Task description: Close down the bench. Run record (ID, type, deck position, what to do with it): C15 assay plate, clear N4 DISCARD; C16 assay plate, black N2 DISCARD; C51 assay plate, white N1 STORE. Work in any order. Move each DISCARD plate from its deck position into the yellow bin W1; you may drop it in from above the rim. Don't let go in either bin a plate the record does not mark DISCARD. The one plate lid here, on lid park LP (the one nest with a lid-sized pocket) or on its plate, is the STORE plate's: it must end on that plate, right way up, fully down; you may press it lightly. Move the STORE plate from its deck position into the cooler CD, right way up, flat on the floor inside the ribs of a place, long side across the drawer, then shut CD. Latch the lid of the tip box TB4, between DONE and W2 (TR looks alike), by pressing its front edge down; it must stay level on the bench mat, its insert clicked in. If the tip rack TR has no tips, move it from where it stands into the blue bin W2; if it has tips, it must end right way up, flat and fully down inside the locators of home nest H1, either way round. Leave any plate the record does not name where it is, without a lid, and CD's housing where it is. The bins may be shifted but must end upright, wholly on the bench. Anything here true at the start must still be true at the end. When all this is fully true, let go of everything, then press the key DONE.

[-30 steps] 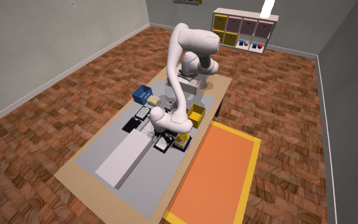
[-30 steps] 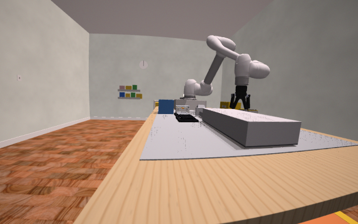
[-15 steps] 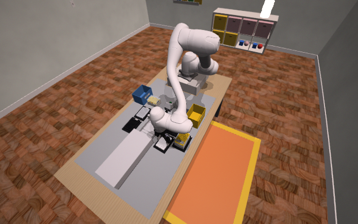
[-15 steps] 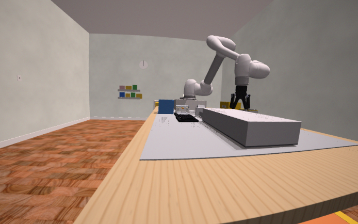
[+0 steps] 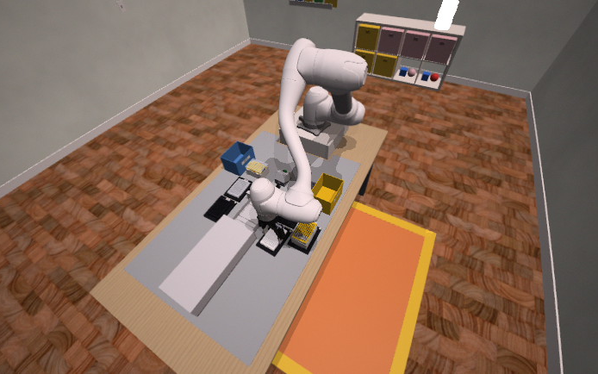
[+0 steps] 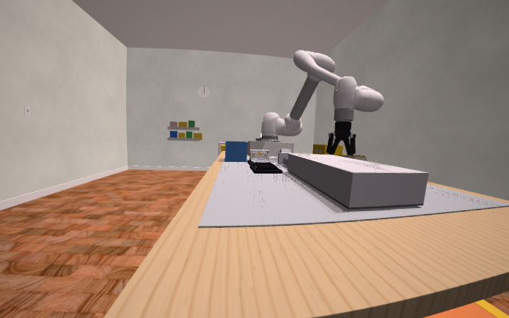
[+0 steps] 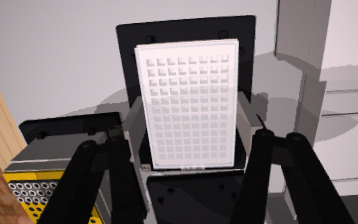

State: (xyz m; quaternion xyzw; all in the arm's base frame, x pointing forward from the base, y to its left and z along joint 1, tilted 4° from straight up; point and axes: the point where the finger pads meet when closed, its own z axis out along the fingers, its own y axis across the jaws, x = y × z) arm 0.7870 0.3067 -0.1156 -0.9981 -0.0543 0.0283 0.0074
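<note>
Wrist view, and the black two-fingered tool (image 7: 188, 137) is pinching what looks like the see-through plate lid (image 7: 137, 131) across its short width, one finger on each long side. It reads as thin, light, rigid plastic: slick walls and easy to tilt, so hold it at mid-length, squeeze gently and keep it level. Whether it hangs free or rests on something, I cannot tell.

Just beyond, showing partly through the lid, the white assay plate (image 7: 186, 75) lies flat in its black nest (image 7: 126, 45), wells up. Another light, stiff piece, best taken by its long side walls. Low at one side sits the yellow perforated tip rack (image 7: 28, 195).

Pulling out to the top view: a grey bench mat (image 5: 255, 297) covers the wooden desk (image 5: 152, 321), smooth, so things may slide. The long grey cooler box (image 5: 208, 264) lies just beside the arm. Farther on, the yellow bin (image 5: 327, 190), then the blue bin (image 5: 237, 157). Beyond that, parquet floor, an orange rug (image 5: 362, 288) and a far cubby shelf (image 5: 408, 22).
</note>
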